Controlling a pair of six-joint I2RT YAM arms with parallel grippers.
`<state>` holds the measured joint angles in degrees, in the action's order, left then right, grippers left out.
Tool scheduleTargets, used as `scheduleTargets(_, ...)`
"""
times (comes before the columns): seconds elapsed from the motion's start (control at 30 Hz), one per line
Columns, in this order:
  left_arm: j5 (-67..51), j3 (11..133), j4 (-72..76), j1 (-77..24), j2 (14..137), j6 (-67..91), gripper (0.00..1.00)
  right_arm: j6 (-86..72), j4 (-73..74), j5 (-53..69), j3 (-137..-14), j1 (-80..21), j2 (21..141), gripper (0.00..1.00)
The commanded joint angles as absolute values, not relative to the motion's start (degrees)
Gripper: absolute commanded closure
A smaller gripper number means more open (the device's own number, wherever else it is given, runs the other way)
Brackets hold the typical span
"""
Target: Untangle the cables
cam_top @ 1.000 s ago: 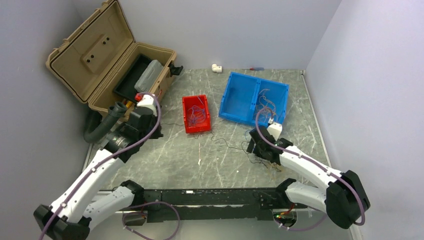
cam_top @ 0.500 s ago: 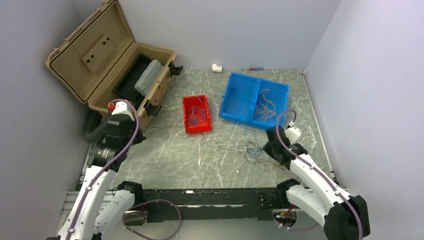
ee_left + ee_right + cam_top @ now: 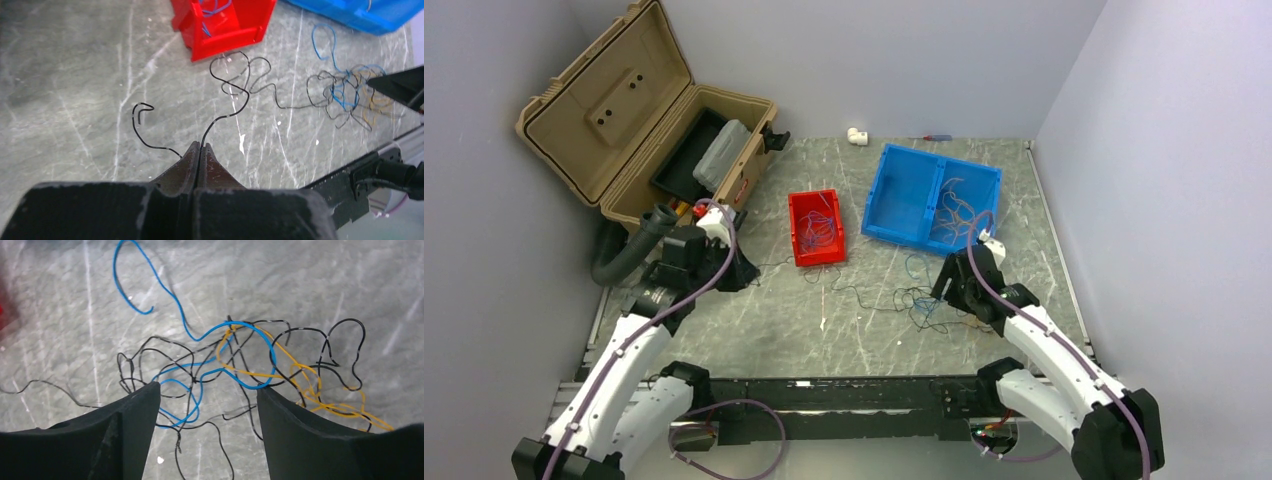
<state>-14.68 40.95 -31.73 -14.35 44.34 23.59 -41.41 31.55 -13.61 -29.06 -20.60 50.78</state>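
My left claw [image 3: 199, 147] pinches the black cable [image 3: 235, 95] | it trails rightward over the surface [image 3: 300, 285] into the tangle of cables [image 3: 240, 360] | my right claw [image 3: 207, 388], spread wide, hangs directly above that tangle, nearest to it

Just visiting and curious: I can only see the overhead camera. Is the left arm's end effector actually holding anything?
Observer: Yes. Its wrist camera shows the left end effector shut on one black cable.
Operator: And the right one?
Observer: The right end effector is open with nothing clamped. The tangle lies just ahead of it.
Operator: What colours are tangled there?
Observer: Up close it mixes black, blue and yellow-orange, all crossing one another.
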Motion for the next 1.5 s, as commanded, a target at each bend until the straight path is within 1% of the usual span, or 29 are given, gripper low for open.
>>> scheduleTargets(0.0, -14.89, 42.39, -29.11, -18.17, 46.20, 22.43, 1.00, -35.87, 28.29, -8.12, -32.20, -20.87, 52.90, 0.26)
scheduleTargets(0.1, -12.08, 43.15, -29.43, -20.28, 47.26, 22.35, 1.00, -35.52, 27.06, -7.70, -32.21, -21.77, 55.67, 0.26)
scheduleTargets(0.23, -9.43, 44.86, -31.04, -22.16, 49.00, 21.91, 1.00, -36.67, 26.67, -10.08, -32.38, -22.86, 59.59, 0.26)
scheduleTargets(0.37, -7.41, 45.76, -32.66, -23.66, 51.42, 21.83, 0.98, -38.58, 25.42, -10.97, -31.40, -22.99, 62.77, 0.29)
scheduleTargets(0.43, -6.05, 45.79, -32.83, -24.52, 52.39, 22.16, 0.98, -38.56, 23.32, -9.63, -30.54, -22.95, 63.47, 0.35)
scheduleTargets(0.47, -5.52, 45.80, -32.87, -24.95, 52.82, 22.30, 0.98, -38.43, 22.62, -8.57, -30.31, -23.00, 63.58, 0.40)
scheduleTargets(0.53, -4.73, 46.06, -33.12, -25.87, 53.44, 22.32, 0.98, -38.16, 22.21, -7.94, -30.48, -22.97, 63.49, 0.55)
scheduleTargets(0.63, -2.22, 46.78, -34.40, -27.07, 53.87, 22.26, 0.98, -37.27, 23.45, -7.98, -31.77, -22.94, 61.49, 0.82)
scheduleTargets(0.7, -0.95, 47.03, -35.22, -27.56, 53.92, 22.01, 0.98, -36.64, 24.92, -8.07, -32.90, -22.99, 59.16, 0.95)
scheduleTargets(0.73, -0.34, 47.21, -35.69, -27.59, 53.88, 21.91, 0.98, -36.14, 25.56, -8.04, -33.52, -22.97, 57.72, 0.99)
scheduleTargets(0.77, -0.20, 47.29, -36.13, -27.69, 53.95, 21.82, 0.98, -35.61, 26.17, -7.88, -34.04, -22.94, 56.36, 1.00)
scheduleTargets(0.9, 1.66, 47.83, -37.82, -27.84, 55.34, 21.62, 0.97, -33.80, 28.20, -6.12, -36.37, -22.93, 50.76, 1.00)
scheduleTargets(1.0, 2.71, 48.29, -38.96, -28.36, 57.08, 21.70, 0.94, -32.96, 28.86, -4.51, -37.71, -22.91, 47.30, 1.00)
scheduleTargets(1.03, 2.96, 48.37, -39.29, -28.61, 57.76, 21.71, 0.91, -32.82, 28.91, -4.21, -37.97, -22.94, 46.34, 1.00)
scheduleTargets(1.1, 3.09, 48.72, -39.82, -29.17, 59.27, 21.54, 0.77, -32.61, 29.19, -3.88, -38.69, -22.98, 45.22, 1.00)
scheduleTargets(1.13, 3.14, 48.96, -39.99, -29.56, 59.85, 21.49, 0.69, -32.54, 29.40, -3.82, -39.06, -22.95, 45.09, 1.00)
scheduleTargets(1.17, 3.28, 49.15, -39.86, -30.22, 60.31, 21.40, 0.56, -32.45, 29.70, -3.72, -39.46, -22.94, 45.13, 1.00)
scheduleTargets(1.2, 3.33, 49.29, -39.38, -31.14, 60.57, 21.26, 0.50, -32.31, 29.98, -3.69, -39.80, -22.95, 45.36, 1.00)
scheduleTargets(1.23, 3.12, 49.38, -38.62, -32.28, 60.76, 20.74, 0.38, -32.26, 30.31, -3.63, -40.20, -22.92, 45.59, 1.00)
scheduleTargets(1.27, 2.51, 49.51, -37.48, -33.70, 60.92, 20.07, 0.32, -32.21, 30.54, -3.56, -40.52, -22.94, 45.83, 1.00)
scheduleTargets(1.33, 0.72, 50.35, -35.02, -36.63, 61.97, 18.79, 0.28, -32.17, 30.89, -3.35, -41.01, -22.94, 46.15, 1.00)
scheduleTargets(1.47, -3.15, 52.22, -27.22, -43.09, 65.67, 15.59, 0.28, -32.41, 30.76, -3.17, -41.37, -22.96, 46.06, 1.00)
